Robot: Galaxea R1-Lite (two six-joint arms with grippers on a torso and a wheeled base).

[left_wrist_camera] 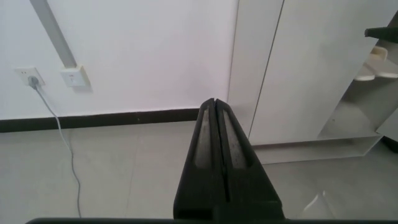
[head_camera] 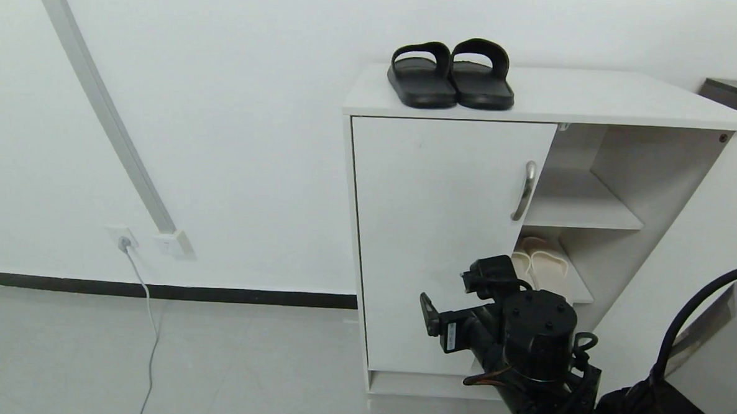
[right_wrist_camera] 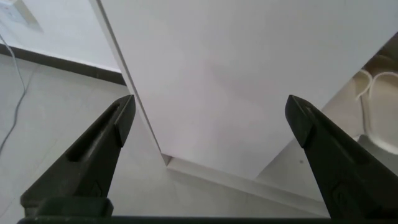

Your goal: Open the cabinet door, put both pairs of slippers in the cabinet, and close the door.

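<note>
Two black slippers [head_camera: 450,74] sat side by side on top of the white cabinet [head_camera: 597,95], straps toward the wall. One cream pair of slippers [head_camera: 543,264] lay on the lower shelf [head_camera: 581,295] inside the cabinet's open right compartment, beneath a bare upper shelf [head_camera: 583,210]. The left door [head_camera: 436,235] was shut, with its metal handle [head_camera: 524,190] near its right edge; the right door [head_camera: 696,246] stood swung open. The right pincer [right_wrist_camera: 208,130] was spread wide and held nothing, facing the lower part of the shut door at close range. The left pincer [left_wrist_camera: 214,130] had its fingers pressed together with nothing between them, above the grey floor [head_camera: 243,363], aimed toward the foot of the wall beside the cabinet. A white cable [head_camera: 151,334] ran from a wall socket [head_camera: 123,240] down to the floor
</note>
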